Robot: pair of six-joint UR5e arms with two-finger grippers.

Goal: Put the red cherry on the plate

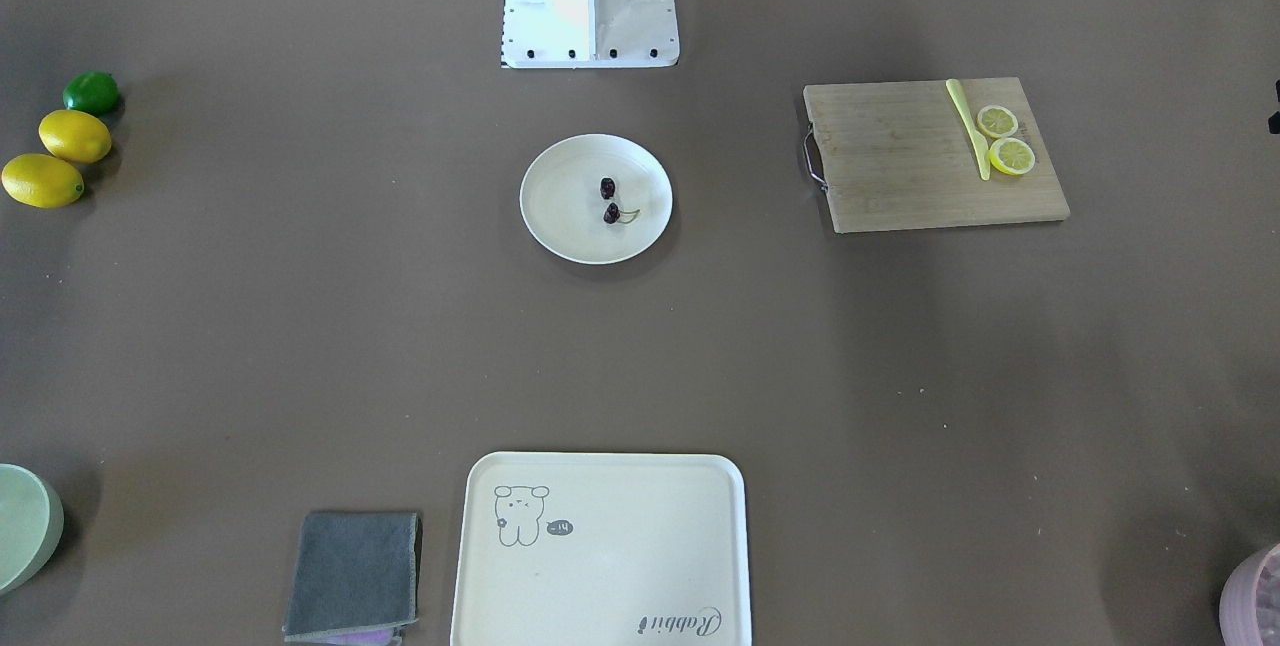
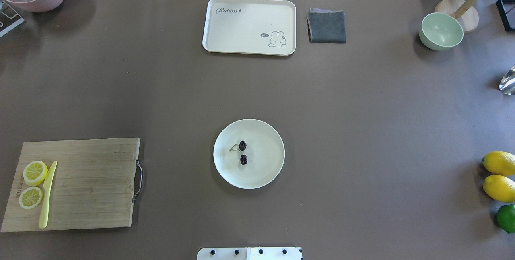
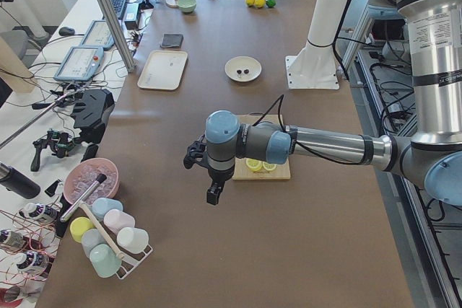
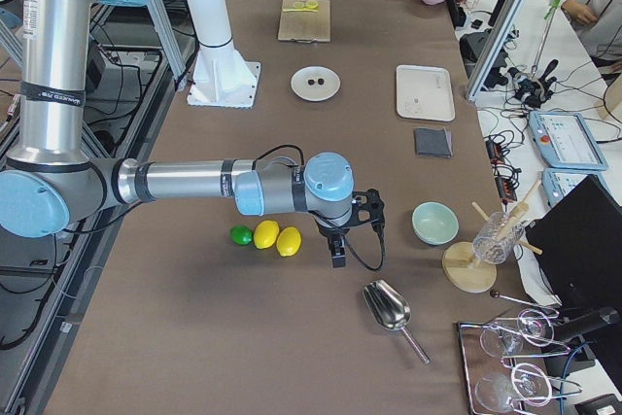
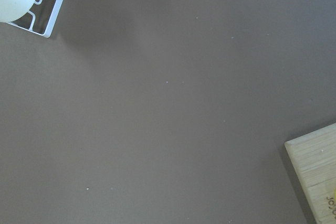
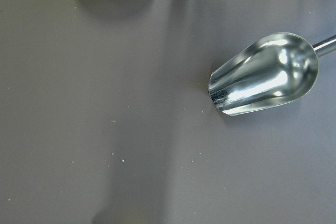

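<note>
You are looking at a task that seems done: the cherry is lying on the plate.
The cherry point(image 2: 242, 145), a dark, near-black pair on a thin greenish stem, is sitting near the middle of the plate point(image 2: 265, 171). Both arms are hanging over the surface, well apart from it. You cannot tell whether the left fingers point(image 3: 214, 194) or right fingers point(image 4: 337, 258) are clenched.

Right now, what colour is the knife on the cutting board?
Pale yellow. The knife shows best in the overhead exterior view.
</note>
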